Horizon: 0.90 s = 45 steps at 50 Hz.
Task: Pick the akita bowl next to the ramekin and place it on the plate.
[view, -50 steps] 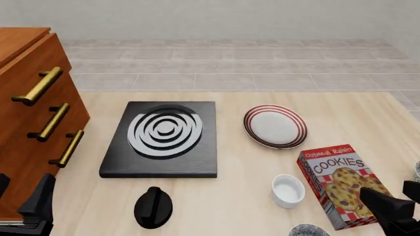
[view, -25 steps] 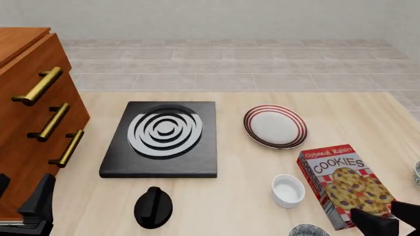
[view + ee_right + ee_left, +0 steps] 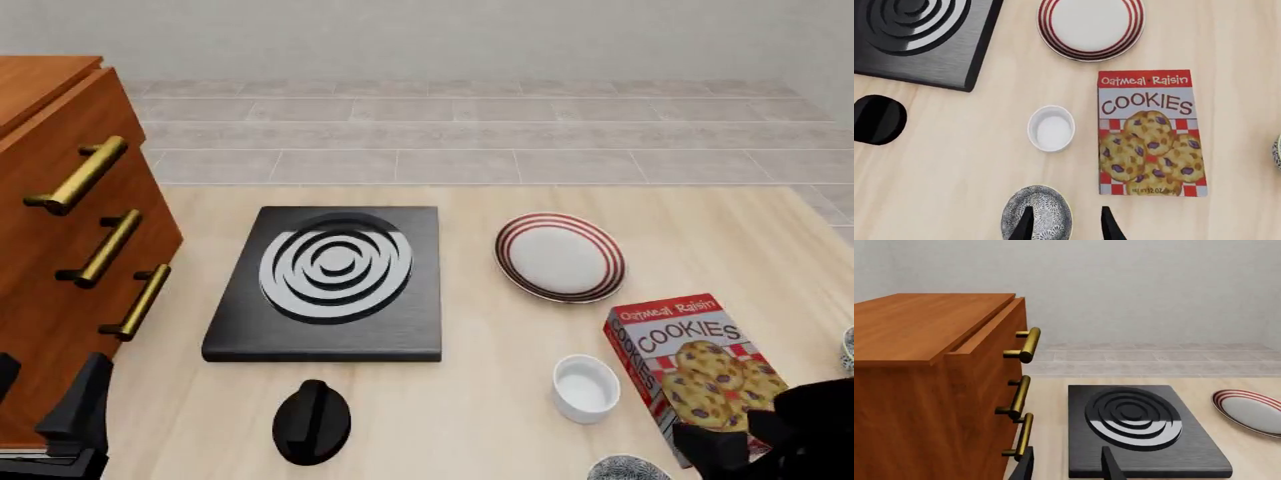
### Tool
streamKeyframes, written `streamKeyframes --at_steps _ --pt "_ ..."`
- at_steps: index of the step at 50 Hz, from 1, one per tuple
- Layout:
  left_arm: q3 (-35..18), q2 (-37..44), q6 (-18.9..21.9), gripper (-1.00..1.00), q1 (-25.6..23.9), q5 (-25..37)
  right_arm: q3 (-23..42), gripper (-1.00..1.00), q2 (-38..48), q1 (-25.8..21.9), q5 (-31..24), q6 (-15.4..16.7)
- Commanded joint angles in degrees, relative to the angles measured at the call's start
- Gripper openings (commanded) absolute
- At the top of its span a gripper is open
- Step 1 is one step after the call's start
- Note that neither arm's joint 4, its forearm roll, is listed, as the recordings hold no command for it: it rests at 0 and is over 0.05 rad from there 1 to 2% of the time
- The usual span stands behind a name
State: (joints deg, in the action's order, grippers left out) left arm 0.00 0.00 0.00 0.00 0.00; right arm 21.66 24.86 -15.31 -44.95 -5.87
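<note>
So the akita bowl (image 3: 1036, 212) is sitting on the wooden table (image 3: 494, 400) right at the near edge, only its top rim peeking into the front view, just beside the ramekin (image 3: 586, 388) and on the near side of it, not touching. The right gripper (image 3: 1063, 225) is hovering over it with its jaws standing apart; in the right wrist view one fingertip is overlapping the speckled bowl and the other is over bare wood beside it, nothing clamped. In the front view that arm is showing as a dark shape in the bottom right corner, covering the near corner of the cookies box (image 3: 697, 368), which is lying just beside the ramekin. The plate (image 3: 561, 256) is sitting farther back, well apart from the bowl, next to the black burner slab (image 3: 328, 283). A black knob (image 3: 311, 421) is lying near the slab's front edge. The left gripper (image 3: 1065, 465) is parked by the wooden drawer cabinet (image 3: 67, 230) with its jaws apart too, holding nothing, pointing over the slab.
</note>
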Motion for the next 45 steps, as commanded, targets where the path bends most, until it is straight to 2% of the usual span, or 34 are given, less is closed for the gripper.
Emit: streamKeyframes --at_steps 1,12,16,18,29,33,45 --pt "0.0 0.0 0.0 1.0 0.0 0.0 -2.02 1.0 2.65 -0.31 2.86 -0.62" --pt "0.0 0.0 0.0 1.0 0.0 0.0 -2.86 1.0 0.92 0.21 1.36 -0.63" --pt "0.0 0.0 0.0 1.0 0.0 0.0 -3.35 1.0 -0.51 0.28 0.0 -0.7" --pt "0.0 0.0 0.0 1.0 0.0 0.0 -3.8 1.0 -3.29 0.2 -2.49 -0.73" --pt "0.0 0.0 0.0 1.0 0.0 0.0 -5.73 1.0 -3.37 1.24 -1.76 -0.13" --pt "0.0 0.0 0.0 1.0 0.0 0.0 -6.37 1.0 -0.36 2.29 1.48 0.73" --pt "0.0 0.0 0.0 1.0 0.0 0.0 -9.3 1.0 1.26 2.33 4.52 0.84"
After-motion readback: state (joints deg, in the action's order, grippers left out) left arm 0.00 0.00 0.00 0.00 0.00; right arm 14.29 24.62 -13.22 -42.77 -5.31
